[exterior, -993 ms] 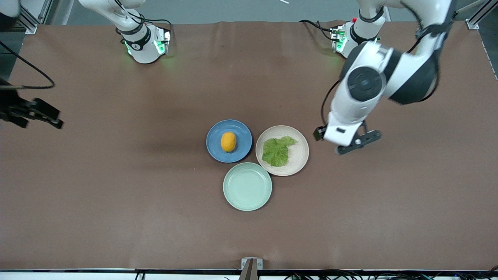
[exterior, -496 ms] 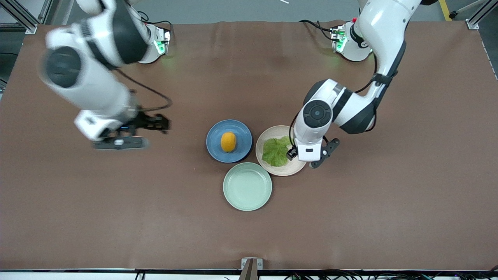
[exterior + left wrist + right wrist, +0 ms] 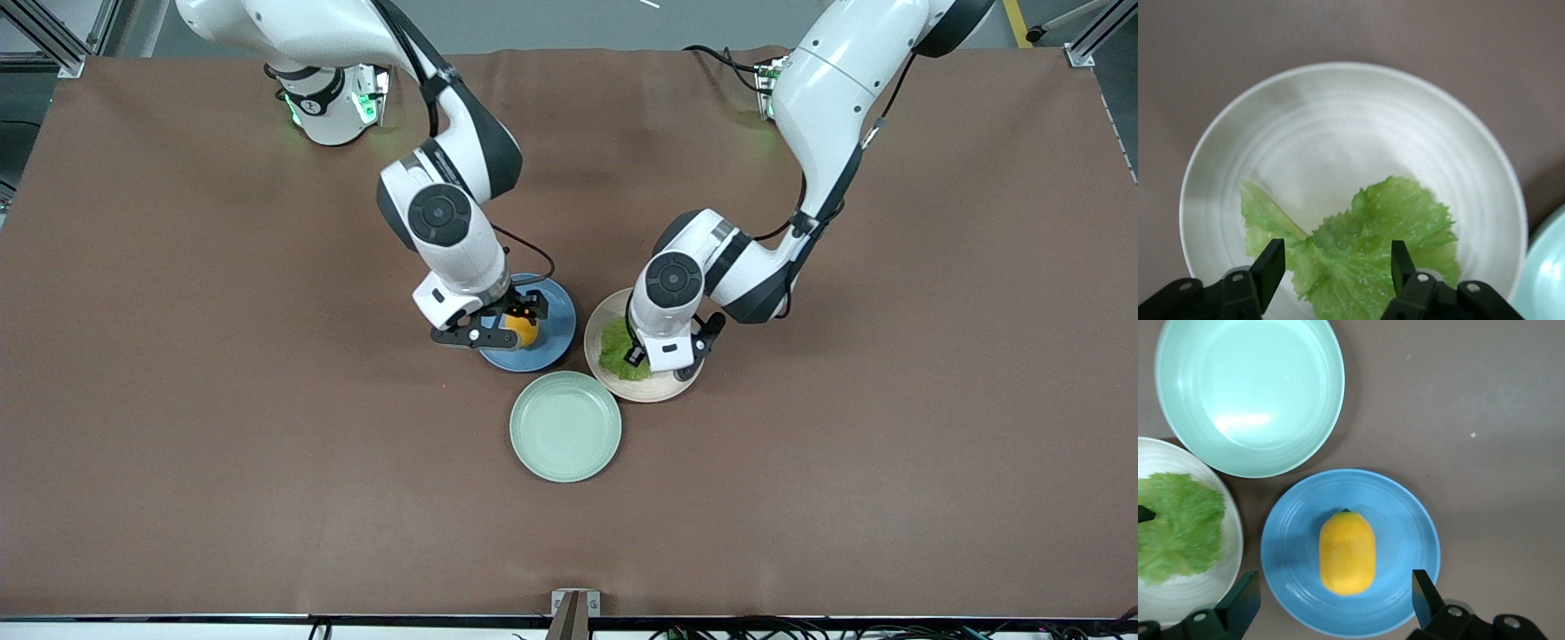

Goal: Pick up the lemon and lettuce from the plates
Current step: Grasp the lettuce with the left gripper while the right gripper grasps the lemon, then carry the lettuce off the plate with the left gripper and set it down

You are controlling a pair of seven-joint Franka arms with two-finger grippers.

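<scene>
Under left claw [image 3: 662, 356], lettuce [image 3: 615, 348] seemingly half-hidden.

1. You see two arms with glossy white shells and black joint bands.
2. Each wrist carries a round dark grey cap.
3. Thin black cables run along both forearms.
4. Green indicator lights glow at both bases.
5. The left gripper [image 3: 1336, 270] and right gripper [image 3: 1335, 597] have black fingers.

From the front, my right wrist covers part of the lemon [image 3: 524, 334]. My left wrist covers much of the lettuce [image 3: 615, 354].
</scene>
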